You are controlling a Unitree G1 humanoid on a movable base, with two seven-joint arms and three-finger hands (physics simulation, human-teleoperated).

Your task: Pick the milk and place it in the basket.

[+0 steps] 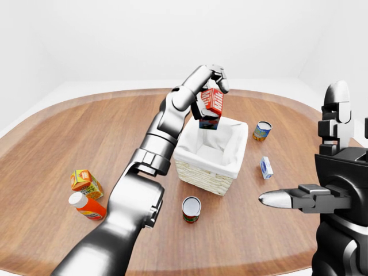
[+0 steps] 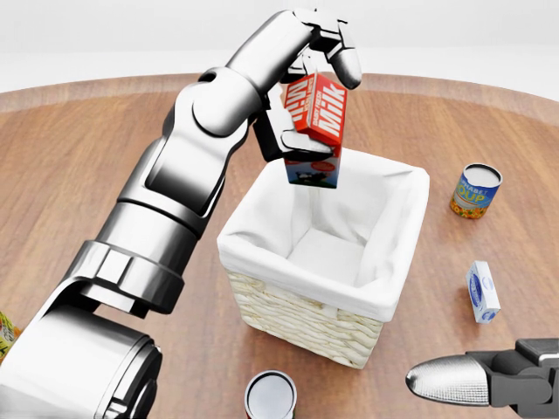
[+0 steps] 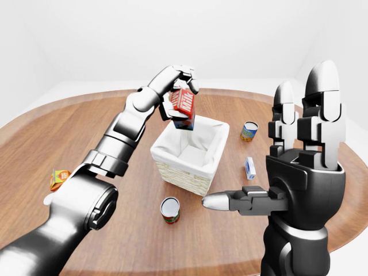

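Currently: left hand (image 2: 307, 83) clenched round milk (image 2: 314, 122) | milk aloft, tilted, over basket (image 2: 384, 301) upper-left rim | we advise carrying it to the basket's centre, lowering, then releasing | right hand (image 3: 302, 155) splayed, holding 0 items

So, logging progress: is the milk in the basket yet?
Not yet. The milk carton hangs tilted in the left hand, above the basket rim.

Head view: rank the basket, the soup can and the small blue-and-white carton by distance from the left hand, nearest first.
1. basket: directly below the left hand holding the milk.
2. soup can: right side.
3. small blue-and-white carton: lower right.
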